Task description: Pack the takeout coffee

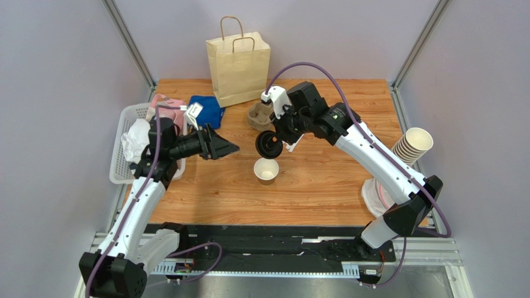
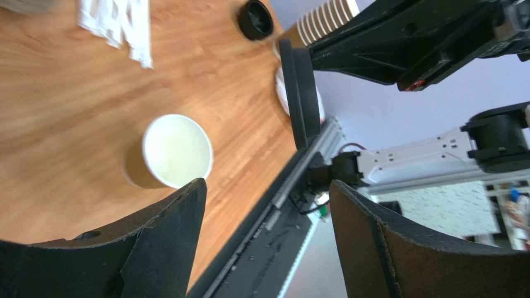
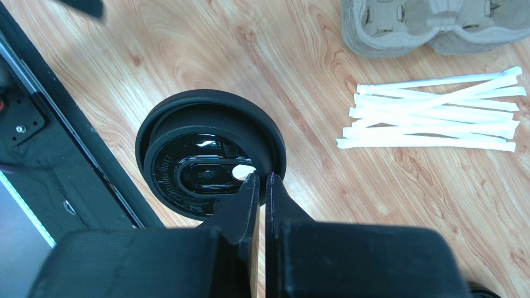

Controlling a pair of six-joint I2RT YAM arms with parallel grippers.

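Note:
No lidded takeout coffee shows. A small tan paper cup [image 1: 266, 171] stands lidless mid-table, white inside, also in the left wrist view [image 2: 177, 152]. Just above and behind it hangs a round black lid [image 1: 269, 144], with my right gripper [image 1: 281, 140] shut on its rim. The right wrist view shows the fingertips [image 3: 261, 181] pinching the lid's edge [image 3: 199, 155]. My left gripper [image 1: 231, 149] hovers left of the cup, open, with nothing between its fingers [image 2: 267, 186]. A tan paper bag [image 1: 238, 62] stands upright at the back.
A cardboard cup carrier [image 1: 261, 115] and white straws [image 3: 435, 112] lie behind the cup. Stacked lidless cups [image 1: 413, 146] sit at the right edge, with a loose black lid [image 2: 255, 18] nearby. A white basket [image 1: 127, 143] holds the left edge, beside a blue cloth [image 1: 208, 112].

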